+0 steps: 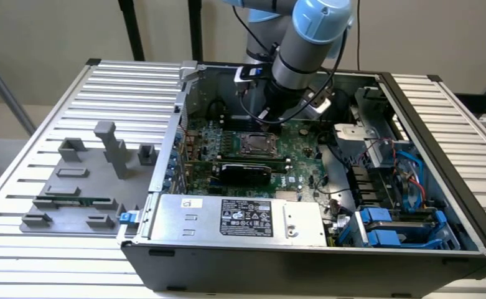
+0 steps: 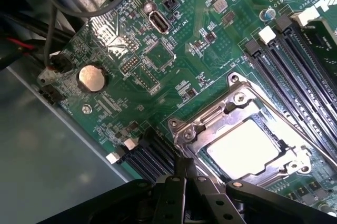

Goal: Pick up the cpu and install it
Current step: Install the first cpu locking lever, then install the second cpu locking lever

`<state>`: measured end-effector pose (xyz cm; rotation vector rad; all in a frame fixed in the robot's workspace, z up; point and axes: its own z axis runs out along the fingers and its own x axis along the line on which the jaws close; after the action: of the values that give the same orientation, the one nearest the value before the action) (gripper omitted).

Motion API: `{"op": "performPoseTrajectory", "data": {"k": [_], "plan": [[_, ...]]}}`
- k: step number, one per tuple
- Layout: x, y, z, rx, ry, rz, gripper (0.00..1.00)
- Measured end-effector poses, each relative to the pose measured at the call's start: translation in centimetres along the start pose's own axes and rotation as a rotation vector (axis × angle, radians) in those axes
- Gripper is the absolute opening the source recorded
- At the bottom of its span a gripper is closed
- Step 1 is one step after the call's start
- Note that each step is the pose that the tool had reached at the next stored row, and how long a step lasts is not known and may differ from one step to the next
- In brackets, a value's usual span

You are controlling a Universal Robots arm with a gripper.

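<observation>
The jaws are shut tight with nothing in them, the gripper (image 2: pixel 184 182) hanging low over the motherboard (image 2: pixel 174 55), and the cpu (image 2: pixel 243 147) lies flat in its socket frame (image 2: pixel 231 109) just beside the closed tips, slightly off to one side.

exterior: high up front, angled down over the open pc case (image 1: pixel 309 249) | wrist: super close, staring down at motherboard (image 2: pixel 158 50) | shared: cpu socket (image 2: pixel 242 139)
</observation>
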<state>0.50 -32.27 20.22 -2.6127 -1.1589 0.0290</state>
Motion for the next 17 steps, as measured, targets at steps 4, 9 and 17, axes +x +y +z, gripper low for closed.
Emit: {"op": "performPoseTrajectory", "data": {"k": [4,9,17], "plan": [[-0.04,0.01,-0.12,0.0015,0.0001,0.000,0.11],[-0.04,0.01,-0.13,0.0026,0.0009,0.000,0.11],[-0.04,0.01,-0.13,0.0044,0.0028,0.000,0.11]]}}
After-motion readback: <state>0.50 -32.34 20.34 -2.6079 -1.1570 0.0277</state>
